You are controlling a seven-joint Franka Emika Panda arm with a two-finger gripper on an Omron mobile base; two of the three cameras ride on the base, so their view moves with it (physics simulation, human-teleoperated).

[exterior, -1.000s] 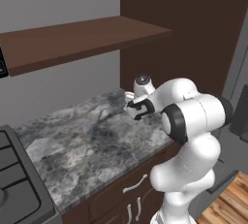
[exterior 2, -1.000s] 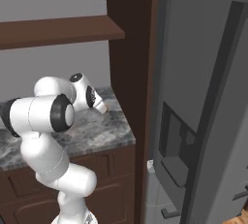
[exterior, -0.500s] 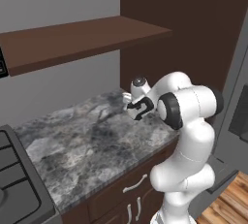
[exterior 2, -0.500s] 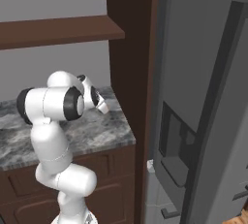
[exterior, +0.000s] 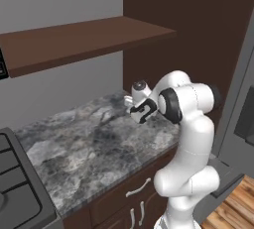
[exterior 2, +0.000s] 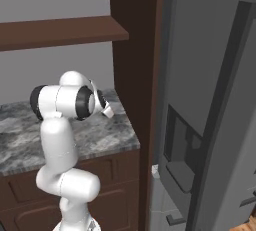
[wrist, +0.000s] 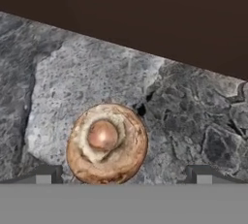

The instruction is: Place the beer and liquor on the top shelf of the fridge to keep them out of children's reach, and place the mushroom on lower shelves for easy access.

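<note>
With its jaws spread wide and nothing between them, the white arm's two-finger gripper (wrist: 123,173) hovers over the round tan-brown mushroom (wrist: 106,143), which lies on the grey marbled stone counter (wrist: 189,121) slightly off-centre toward one fingertip. Picking is in hand; next, centre, descend, close.

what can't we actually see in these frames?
- Fridge interior and shelves: right base view, door shut.
- Mushroom side against the counter: hand view, facing away.
- End effector fingertip gap: left base view, too small.
- Fridge top: right base view, cut by the frame edge.
</note>
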